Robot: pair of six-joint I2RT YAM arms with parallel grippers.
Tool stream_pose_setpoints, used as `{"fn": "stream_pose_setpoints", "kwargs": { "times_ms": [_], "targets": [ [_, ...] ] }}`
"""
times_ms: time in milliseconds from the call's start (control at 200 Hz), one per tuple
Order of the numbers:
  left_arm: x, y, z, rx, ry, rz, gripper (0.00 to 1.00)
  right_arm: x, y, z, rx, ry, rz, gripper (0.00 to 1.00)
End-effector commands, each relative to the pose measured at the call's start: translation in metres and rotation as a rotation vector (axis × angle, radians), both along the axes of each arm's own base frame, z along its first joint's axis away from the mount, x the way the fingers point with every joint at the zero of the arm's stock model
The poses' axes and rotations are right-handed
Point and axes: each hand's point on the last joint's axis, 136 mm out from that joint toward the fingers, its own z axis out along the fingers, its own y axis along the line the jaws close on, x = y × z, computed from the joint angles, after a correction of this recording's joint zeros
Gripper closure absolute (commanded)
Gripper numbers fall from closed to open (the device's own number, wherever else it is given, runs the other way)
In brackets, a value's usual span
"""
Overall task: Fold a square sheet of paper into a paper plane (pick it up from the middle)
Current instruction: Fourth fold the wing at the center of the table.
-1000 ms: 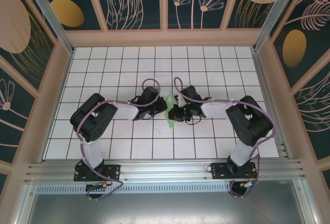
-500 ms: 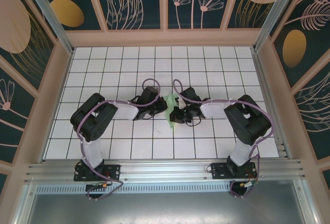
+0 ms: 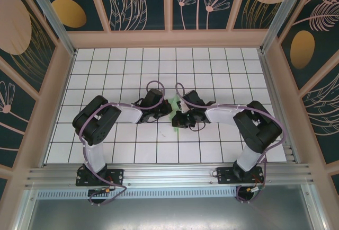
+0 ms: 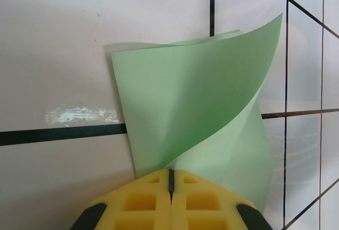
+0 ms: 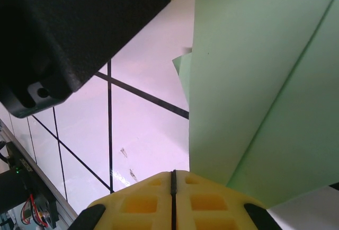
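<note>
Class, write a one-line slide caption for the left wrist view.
Left gripper pinches the partly folded green paper, which curls above the gridded table.

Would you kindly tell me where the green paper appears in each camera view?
Top external: green paper, small, at mid-table.
Left wrist: it fills the centre, curled.
Right wrist: it covers the right side.
Shared landmark: black grid lines of the white table.
</note>
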Motion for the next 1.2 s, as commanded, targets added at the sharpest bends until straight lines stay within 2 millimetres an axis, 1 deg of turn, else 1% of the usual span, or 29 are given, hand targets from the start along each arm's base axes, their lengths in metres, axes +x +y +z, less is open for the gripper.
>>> {"fn": "stream_pose_setpoints", "kwargs": {
  "times_ms": [0, 60, 145, 235, 330, 375, 425, 510, 605, 666, 696, 761, 951, 1116, 1191],
  "targets": [
    [-0.024, 0.008, -0.037, 0.074, 0.109, -0.045, 1.00, -0.007, -0.009, -0.019, -0.083, 0.046, -0.019, 0.90],
    [-0.024, 0.008, -0.037, 0.072, 0.108, -0.046, 1.00, -0.010, -0.020, -0.029, -0.142, 0.047, -0.037, 0.90],
    [-0.024, 0.008, -0.038, 0.072, 0.111, -0.046, 1.00, -0.013, -0.029, -0.039, -0.181, 0.059, -0.048, 0.90],
    [-0.025, 0.008, -0.039, 0.072, 0.113, -0.049, 1.00, -0.018, -0.033, -0.048, -0.201, 0.075, -0.047, 0.91],
    [-0.026, 0.008, -0.040, 0.070, 0.115, -0.052, 1.00, -0.018, -0.035, -0.050, -0.208, 0.073, -0.052, 0.91],
    [-0.026, 0.008, -0.039, 0.069, 0.114, -0.053, 1.00, -0.016, -0.033, -0.046, -0.200, 0.063, -0.050, 0.91],
    [-0.026, 0.007, -0.039, 0.067, 0.114, -0.055, 1.00, -0.013, -0.029, -0.038, -0.177, 0.044, -0.045, 0.91],
    [-0.026, 0.007, -0.039, 0.069, 0.114, -0.056, 1.00, -0.006, -0.017, -0.017, -0.110, 0.009, -0.030, 0.91],
    [-0.026, 0.007, -0.038, 0.066, 0.114, -0.058, 1.00, -0.005, -0.007, 0.005, -0.040, -0.014, -0.015, 0.90],
    [-0.027, 0.006, -0.039, 0.065, 0.116, -0.061, 1.00, -0.007, -0.005, 0.012, -0.013, -0.017, -0.005, 0.90],
    [-0.026, 0.006, -0.039, 0.064, 0.115, -0.062, 1.00, -0.008, -0.005, 0.012, -0.010, -0.016, -0.004, 0.90],
    [-0.027, 0.006, -0.039, 0.065, 0.117, -0.065, 1.00, -0.012, -0.008, 0.007, -0.020, 0.000, -0.003, 0.90],
    [-0.026, 0.006, -0.039, 0.067, 0.116, -0.064, 1.00, -0.027, -0.022, -0.021, -0.078, 0.061, -0.011, 0.90],
    [-0.025, 0.005, -0.037, 0.065, 0.114, -0.066, 1.00, -0.033, -0.036, -0.042, -0.161, 0.081, -0.018, 0.90],
    [-0.025, 0.005, -0.037, 0.065, 0.115, -0.066, 1.00, -0.034, -0.042, -0.048, -0.194, 0.083, -0.025, 0.90]
  ]
}}
